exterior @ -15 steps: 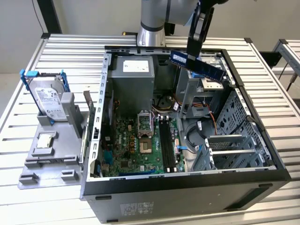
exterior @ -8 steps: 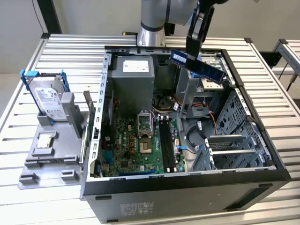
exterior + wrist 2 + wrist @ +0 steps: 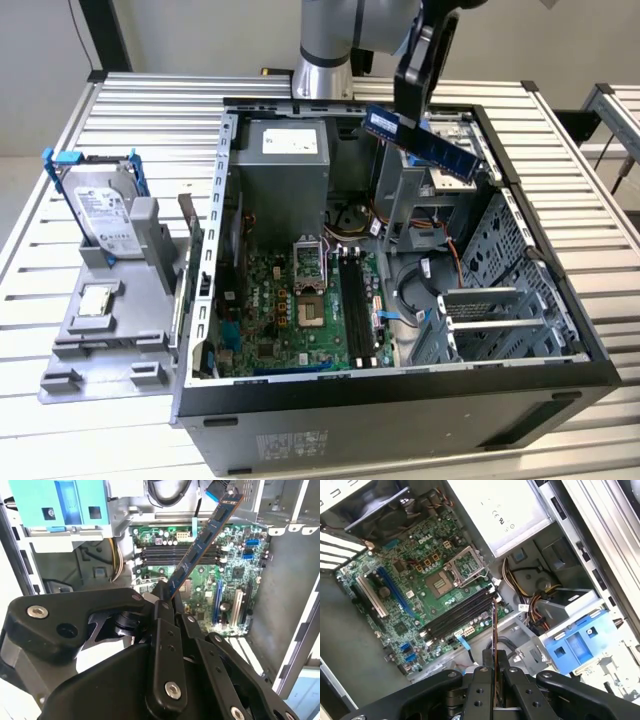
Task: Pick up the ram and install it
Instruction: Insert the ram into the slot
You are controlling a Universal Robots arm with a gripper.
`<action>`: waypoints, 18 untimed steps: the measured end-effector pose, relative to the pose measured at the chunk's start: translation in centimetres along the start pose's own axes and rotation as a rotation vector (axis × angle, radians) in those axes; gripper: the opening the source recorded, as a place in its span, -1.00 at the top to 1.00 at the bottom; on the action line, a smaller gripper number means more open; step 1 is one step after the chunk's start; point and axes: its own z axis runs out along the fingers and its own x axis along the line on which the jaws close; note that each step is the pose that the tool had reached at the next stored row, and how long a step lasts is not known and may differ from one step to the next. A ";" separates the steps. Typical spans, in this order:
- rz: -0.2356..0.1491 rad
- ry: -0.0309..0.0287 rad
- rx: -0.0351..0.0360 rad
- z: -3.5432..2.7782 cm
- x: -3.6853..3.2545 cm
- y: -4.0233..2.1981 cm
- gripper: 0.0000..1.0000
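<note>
1. The long, narrow blue ram [image 3: 420,140] is held in the air by the black gripper [image 3: 406,110]. It hangs above the open black-and-grey computer case [image 3: 400,385], toward 1 o'clock of the case opening in the exterior view.
2. The fingers [image 3: 481,680] are pinched on the ram [image 3: 494,630] nearer its middle. Part of its length projects free on both sides of them, so the edge that is judged to mate with a slot is unobstructed.
3. The ram [image 3: 202,545] is carried tilted, not level. In the exterior view, its longer free end points toward 4 o'clock.
4. In the first wrist view the ram is seen edge-on. Its line runs toward the black memory slots [image 3: 457,615] on the green motherboard [image 3: 420,580], and it is clearly apart from them. This is judged to be a carrying pose over the case, not seating.
5. The slots [image 3: 358,305] appear unoccupied, so installation is judged not yet done.
6. The silver hard drive in its blue-handled bracket [image 3: 105,210] stands on a grey fixture [image 3: 100,340] on the slatted metal counter [image 3: 140,110]. It is at 9 o'clock of the case, well apart from the gripper, and is judged to be parked outside the working area.
</note>
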 end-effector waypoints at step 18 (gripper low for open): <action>0.199 -0.0016 0.0016 0.00 0.00 0.00 1.00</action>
